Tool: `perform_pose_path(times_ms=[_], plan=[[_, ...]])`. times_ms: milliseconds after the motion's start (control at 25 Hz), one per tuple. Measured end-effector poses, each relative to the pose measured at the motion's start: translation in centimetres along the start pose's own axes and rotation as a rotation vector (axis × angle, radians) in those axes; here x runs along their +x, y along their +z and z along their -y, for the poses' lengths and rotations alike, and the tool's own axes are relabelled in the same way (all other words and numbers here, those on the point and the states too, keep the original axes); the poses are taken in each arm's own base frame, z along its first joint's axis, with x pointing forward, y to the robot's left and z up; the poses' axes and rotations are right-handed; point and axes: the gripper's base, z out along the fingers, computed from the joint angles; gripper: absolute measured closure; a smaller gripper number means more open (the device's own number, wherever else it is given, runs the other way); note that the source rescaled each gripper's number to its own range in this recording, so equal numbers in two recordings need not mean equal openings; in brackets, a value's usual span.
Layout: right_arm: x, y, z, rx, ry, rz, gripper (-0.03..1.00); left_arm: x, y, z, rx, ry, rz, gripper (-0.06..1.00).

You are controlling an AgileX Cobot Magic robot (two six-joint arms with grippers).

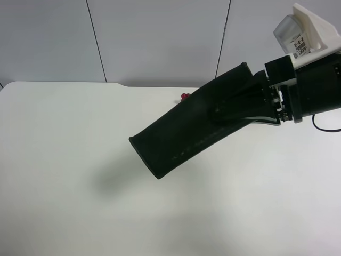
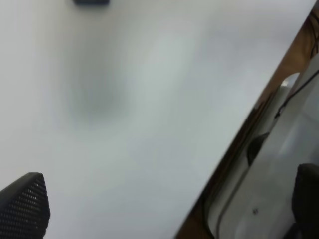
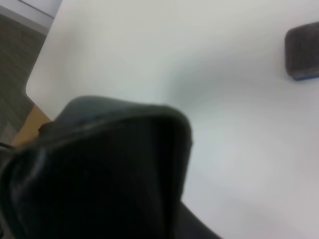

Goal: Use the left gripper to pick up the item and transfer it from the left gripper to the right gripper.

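Note:
The item, a long dark green-black soft pouch (image 1: 194, 125), hangs in the air above the white table, slanting down toward the exterior high view's left. My right gripper (image 1: 250, 104), black with a white labelled housing (image 1: 303, 34), is shut on the pouch's upper end. In the right wrist view the pouch (image 3: 109, 174) fills the near part of the picture and hides the fingers. My left gripper (image 2: 164, 211) is open and empty over bare table. Both black fingertips show. The left arm is out of the exterior high view.
A red grape bunch (image 1: 184, 96) peeks out behind the pouch near the table's far edge. A small grey felt block with a blue base (image 3: 302, 50) lies on the table (image 1: 80, 160). The table's edge (image 2: 249, 129) runs past the left gripper.

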Motion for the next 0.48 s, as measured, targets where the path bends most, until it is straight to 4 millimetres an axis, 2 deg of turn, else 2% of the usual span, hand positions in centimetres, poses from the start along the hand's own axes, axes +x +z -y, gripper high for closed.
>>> perform_pose_path(times_ms=[280, 480], plan=[[0.0, 0.0, 0.0, 0.000, 0.000, 0.000, 0.96, 8.4, 0.7, 0.8, 0.027, -0.050, 0.023, -0.04], [0.0, 0.0, 0.0, 0.000, 0.000, 0.000, 0.96, 12.1, 0.4, 1.3, 0.040, -0.063, 0.239, -0.04]])
